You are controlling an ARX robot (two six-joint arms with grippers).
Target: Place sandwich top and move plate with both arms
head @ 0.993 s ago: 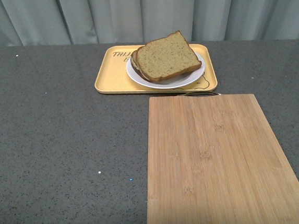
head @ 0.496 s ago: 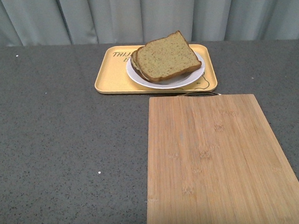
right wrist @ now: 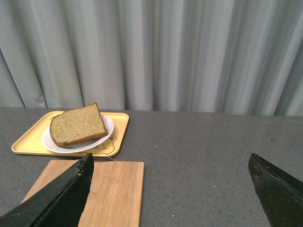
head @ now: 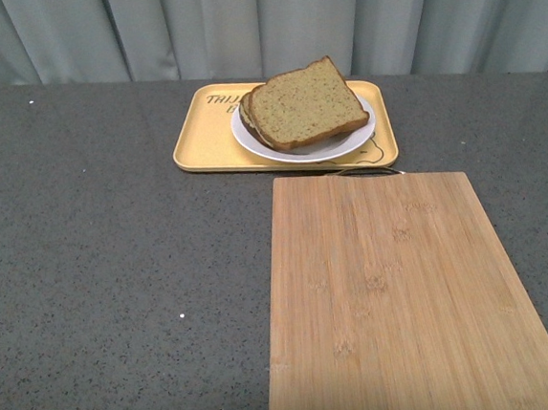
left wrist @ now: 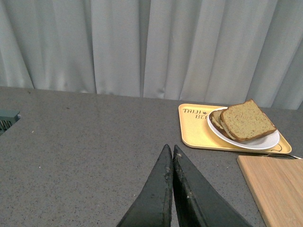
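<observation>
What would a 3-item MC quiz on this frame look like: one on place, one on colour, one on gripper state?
1. The plate rests on:
A. the cutting board
B. the yellow tray
C. the bare table

2. The tray is:
A. yellow
B. blue
C. red

3. How do the grippers stand?
A. both open
B. both shut
C. left shut, right open

Answers:
1 B: the white plate with the sandwich top sits inside the tray, beyond the cutting board.
2 A: its rim and floor show yellow in all three views.
3 C: the left gripper has its fingers pressed together; the right gripper has its fingers spread wide.
</observation>
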